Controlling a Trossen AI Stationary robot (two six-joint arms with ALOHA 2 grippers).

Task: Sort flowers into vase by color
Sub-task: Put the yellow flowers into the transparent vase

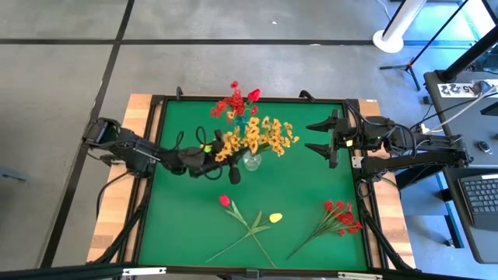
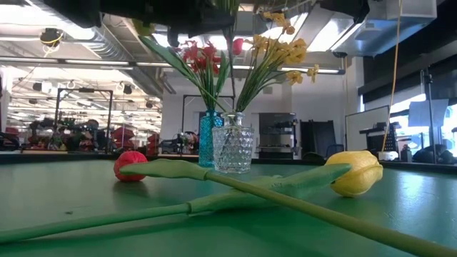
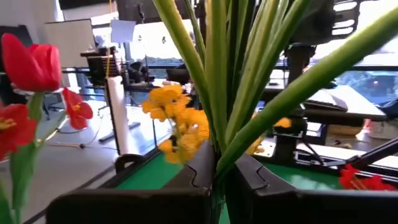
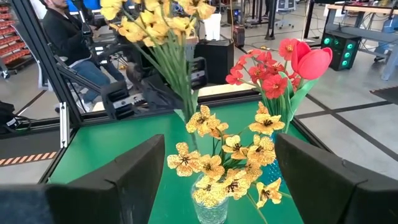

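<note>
Mat (image 1: pixel 187 225) lies bare beyond red bud (image 1: pixel 225 200).

Yellow sprig (image 1: pixel 261 136) upright in vase; red sprig (image 1: pixel 341 216) lying flat.

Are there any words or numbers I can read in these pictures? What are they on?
No text here can be read for sure.
Dark marks on a white label beside the table, high view: too small and blurred to read.
Nothing is printed on the clear vase, the blue vase or the green mat.
</note>
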